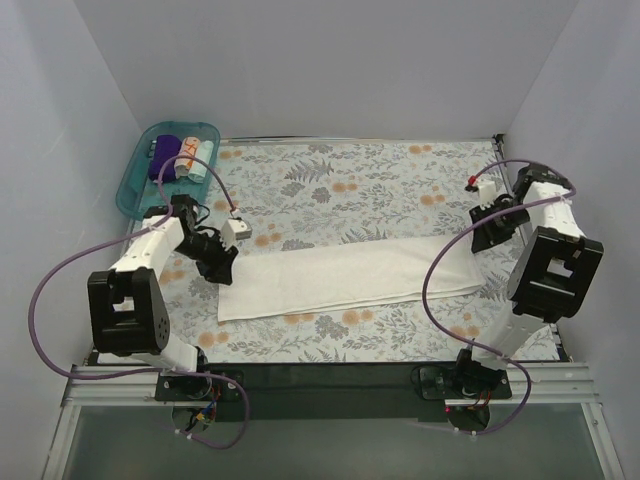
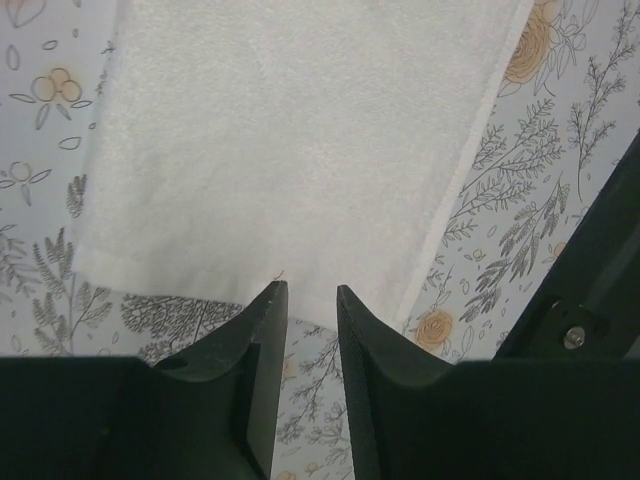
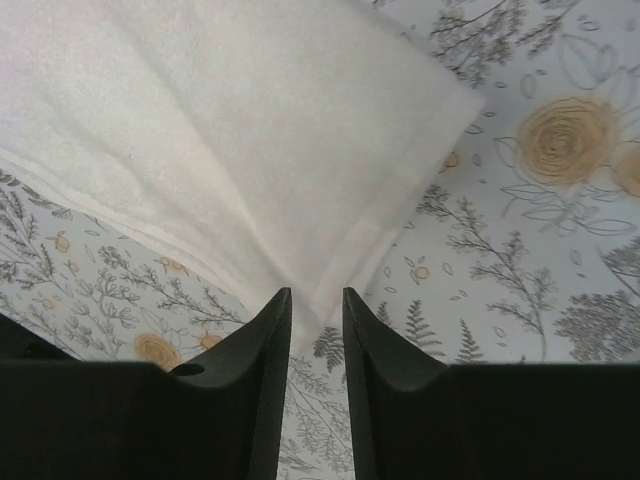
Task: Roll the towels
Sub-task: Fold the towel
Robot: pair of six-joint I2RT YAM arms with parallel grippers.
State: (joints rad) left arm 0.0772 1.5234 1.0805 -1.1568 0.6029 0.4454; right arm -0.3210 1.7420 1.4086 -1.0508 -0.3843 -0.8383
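The large white towel (image 1: 350,275) lies folded into a long flat strip across the floral sheet. My left gripper (image 1: 226,268) is at its left end. In the left wrist view the gripper (image 2: 310,290) is narrowly open and empty, its tips just short of the towel's edge (image 2: 290,140). My right gripper (image 1: 482,238) is at the towel's far right corner. In the right wrist view it (image 3: 316,295) is narrowly open, and the towel's corner (image 3: 220,140) reaches between the tips. A dark purple towel (image 1: 165,152), a white-orange roll (image 1: 187,155) and a pale teal roll (image 1: 203,158) lie in the tray.
The teal translucent tray (image 1: 135,190) stands at the back left corner. The floral sheet (image 1: 380,190) covers the table between white walls. Purple cables loop from both arms; the right one hangs over the towel's right end.
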